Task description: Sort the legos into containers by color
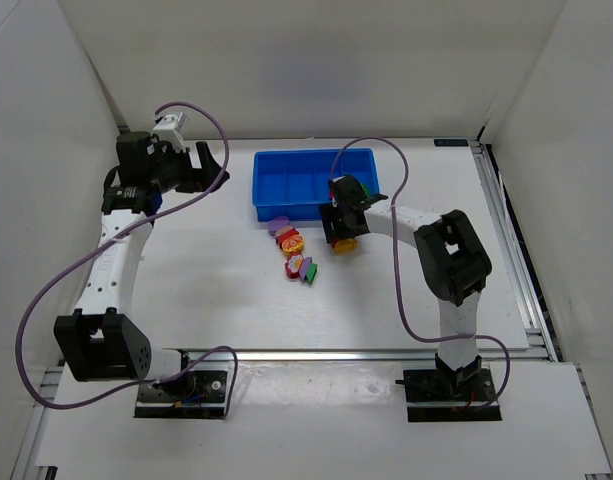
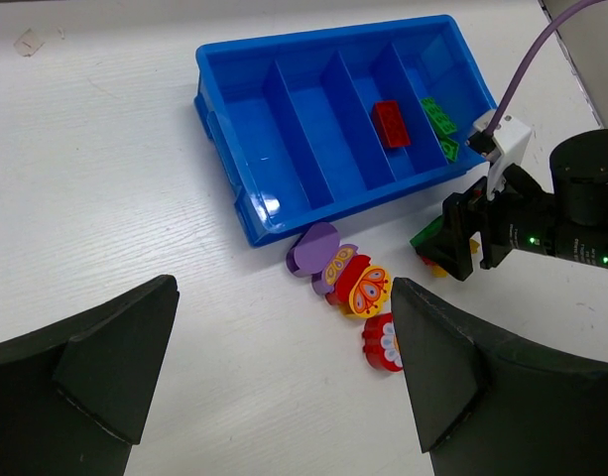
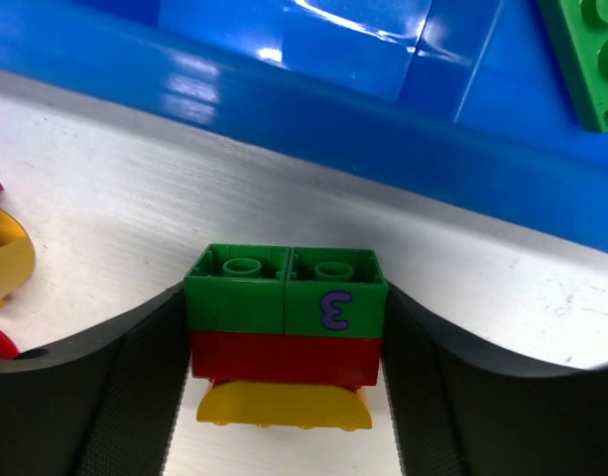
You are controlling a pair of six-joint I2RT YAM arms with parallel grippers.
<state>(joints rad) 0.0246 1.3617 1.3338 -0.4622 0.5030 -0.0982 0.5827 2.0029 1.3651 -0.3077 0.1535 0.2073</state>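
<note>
While the left hand [image 1: 200, 166] hangs wide open and holds nothing, up at the far left of the white counter [image 1: 186, 290] and left of the tray, the right hand [image 1: 343, 230] is down at the tray's near right corner. Its two dark fingers [image 3: 115, 387] sit flush against both sides of a small stack of green, red and yellow plastic bricks [image 3: 284, 332], with no gap showing on either side, so it is clenched on the stack. The green end has a purple "3" printed on it and points toward the tray wall. Red is in the middle and a rounded yellow piece is at the near end. Can't tell if the stack is lifted or resting on the counter.

The shallow bright blue plastic tray with four compartments [image 2: 246, 190] sits at the back centre of the counter. A red rectangular brick [image 2: 390, 124] lies in the third compartment from the left. Two green flat pieces [image 2: 439, 113] lie in the rightmost compartment.

The loose legos lie in a short row on the counter, just in front of the tray and left of the right hand. They are a purple rounded block [image 2: 313, 248], a purple-and-yellow patterned block, a red block, an orange rounded patterned block [image 2: 369, 291] and a red rounded block [image 2: 381, 343], touching or nearly so. Two more pieces, one purple and one green, are at the near end of the row.
</note>
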